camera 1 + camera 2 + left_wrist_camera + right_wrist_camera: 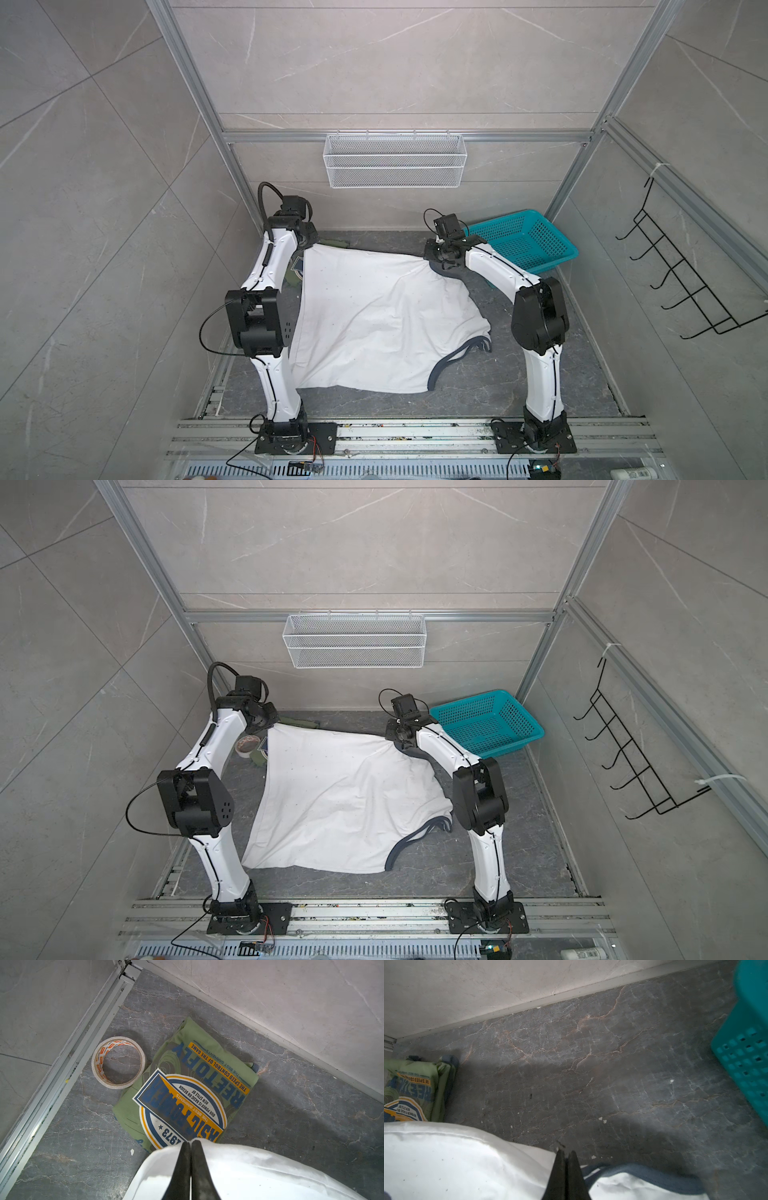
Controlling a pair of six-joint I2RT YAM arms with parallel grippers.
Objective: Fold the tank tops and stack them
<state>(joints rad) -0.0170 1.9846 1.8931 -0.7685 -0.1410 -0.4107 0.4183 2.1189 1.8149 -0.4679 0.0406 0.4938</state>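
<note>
The white tank top (374, 316) (332, 800) lies spread over the middle of the floor, its far edge lifted between both arms. My left gripper (190, 1141) (309, 246) is shut on the far left corner of that white cloth (259, 1172). My right gripper (566, 1152) (432, 255) is shut on its far right corner, beside the dark grey trim (643, 1176). The olive green tank top (187, 1057) (440, 1076) lies folded on the floor at the far left, graphic up, partly under the raised white edge.
A roll of tape (97, 1064) (245, 746) lies beside the green top near the left frame rail. A teal basket (523, 241) (745, 1053) stands in the far right corner. A white wire basket (395, 160) hangs on the back wall, a black hook rack (685, 286) on the right wall.
</note>
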